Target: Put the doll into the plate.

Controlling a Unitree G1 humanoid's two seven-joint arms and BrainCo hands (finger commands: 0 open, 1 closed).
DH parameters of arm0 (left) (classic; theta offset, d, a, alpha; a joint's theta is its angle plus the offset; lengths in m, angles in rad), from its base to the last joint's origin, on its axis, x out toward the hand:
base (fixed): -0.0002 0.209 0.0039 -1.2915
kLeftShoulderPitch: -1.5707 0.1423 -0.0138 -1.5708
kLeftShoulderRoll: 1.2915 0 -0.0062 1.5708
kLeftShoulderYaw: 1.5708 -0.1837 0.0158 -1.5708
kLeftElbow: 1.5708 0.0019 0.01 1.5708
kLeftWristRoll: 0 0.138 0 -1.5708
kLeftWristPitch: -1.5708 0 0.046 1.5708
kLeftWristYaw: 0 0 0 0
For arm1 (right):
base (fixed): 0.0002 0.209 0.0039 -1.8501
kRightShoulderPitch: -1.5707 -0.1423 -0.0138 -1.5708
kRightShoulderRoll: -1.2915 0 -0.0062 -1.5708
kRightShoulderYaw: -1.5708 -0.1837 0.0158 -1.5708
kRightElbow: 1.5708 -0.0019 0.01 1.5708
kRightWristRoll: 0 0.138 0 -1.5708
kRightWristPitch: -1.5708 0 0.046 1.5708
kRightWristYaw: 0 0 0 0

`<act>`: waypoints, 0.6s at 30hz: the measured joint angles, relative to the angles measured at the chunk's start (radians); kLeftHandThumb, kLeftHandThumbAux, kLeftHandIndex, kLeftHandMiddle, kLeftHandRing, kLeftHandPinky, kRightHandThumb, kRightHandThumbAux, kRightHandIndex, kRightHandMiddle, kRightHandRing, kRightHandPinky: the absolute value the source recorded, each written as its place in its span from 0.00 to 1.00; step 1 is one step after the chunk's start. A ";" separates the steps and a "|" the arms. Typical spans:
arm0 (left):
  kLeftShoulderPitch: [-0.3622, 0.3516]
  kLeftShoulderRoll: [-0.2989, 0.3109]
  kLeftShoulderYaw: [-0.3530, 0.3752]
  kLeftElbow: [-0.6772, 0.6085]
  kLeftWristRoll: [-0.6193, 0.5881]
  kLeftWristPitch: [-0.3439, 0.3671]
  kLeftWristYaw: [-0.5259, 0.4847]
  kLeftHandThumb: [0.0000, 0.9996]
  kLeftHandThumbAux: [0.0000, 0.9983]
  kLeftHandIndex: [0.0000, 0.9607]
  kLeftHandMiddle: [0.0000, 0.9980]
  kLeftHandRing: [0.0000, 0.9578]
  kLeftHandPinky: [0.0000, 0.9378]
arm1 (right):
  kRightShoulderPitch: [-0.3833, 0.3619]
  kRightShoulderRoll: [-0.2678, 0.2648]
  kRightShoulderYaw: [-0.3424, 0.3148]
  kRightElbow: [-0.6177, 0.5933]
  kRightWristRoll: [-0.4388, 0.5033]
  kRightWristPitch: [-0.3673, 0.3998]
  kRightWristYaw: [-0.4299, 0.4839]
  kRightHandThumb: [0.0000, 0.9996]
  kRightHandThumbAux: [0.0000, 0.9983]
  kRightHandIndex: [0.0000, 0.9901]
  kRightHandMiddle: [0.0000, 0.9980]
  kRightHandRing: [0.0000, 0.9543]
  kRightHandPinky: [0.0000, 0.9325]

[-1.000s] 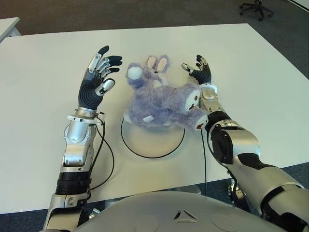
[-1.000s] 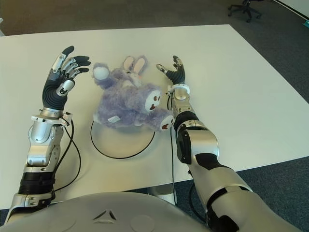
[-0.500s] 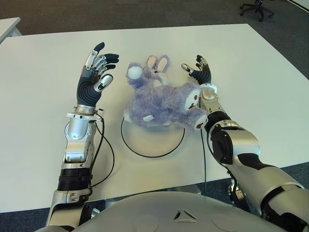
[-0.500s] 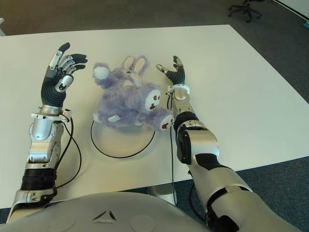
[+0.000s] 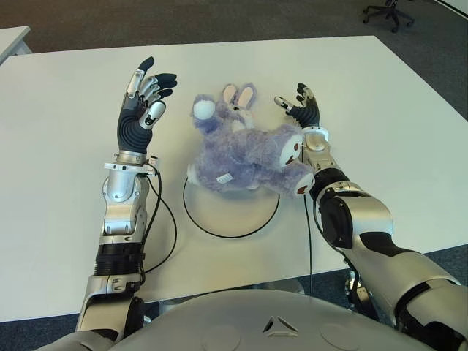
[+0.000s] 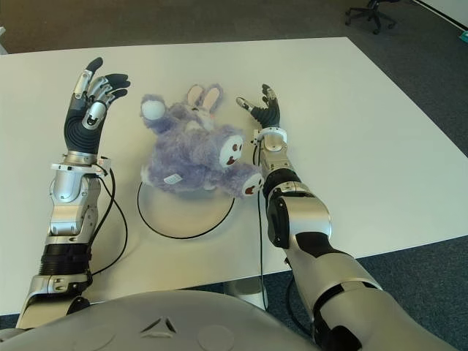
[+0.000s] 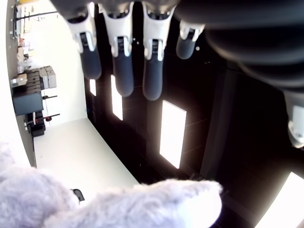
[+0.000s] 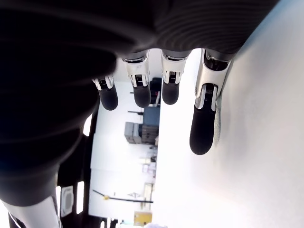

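Big white table [image 5: 380,95] fills most of the view. Dark grey carpet floor [image 5: 219,18] behind and to the right. Black office chair [image 5: 389,11] at far right corner. Edge of a second white table [image 5: 11,40] at far left.

The doll [image 5: 245,153] was fuzzy lavender, with a white tail, pink-lined ears and white foot soles marked in brown. The plate [image 5: 231,216] was white with a thin black rim, on a white table [image 5: 380,110]. Both the left hand [image 5: 142,102] and right hand [image 5: 303,108] were black and silver.
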 measured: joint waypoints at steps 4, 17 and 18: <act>-0.016 0.000 0.009 0.025 0.001 0.001 0.000 0.00 0.37 0.06 0.27 0.28 0.26 | 0.000 0.001 0.000 0.000 0.000 0.000 0.000 0.08 0.74 0.08 0.05 0.04 0.06; -0.065 0.002 0.025 0.095 0.041 0.009 0.014 0.00 0.36 0.07 0.28 0.31 0.30 | 0.000 -0.001 -0.001 0.000 0.000 0.000 0.000 0.08 0.75 0.08 0.05 0.04 0.06; -0.068 0.002 0.025 0.098 0.043 0.008 0.014 0.00 0.35 0.07 0.28 0.31 0.29 | 0.000 -0.001 -0.001 0.000 0.000 0.000 0.000 0.08 0.74 0.08 0.05 0.04 0.06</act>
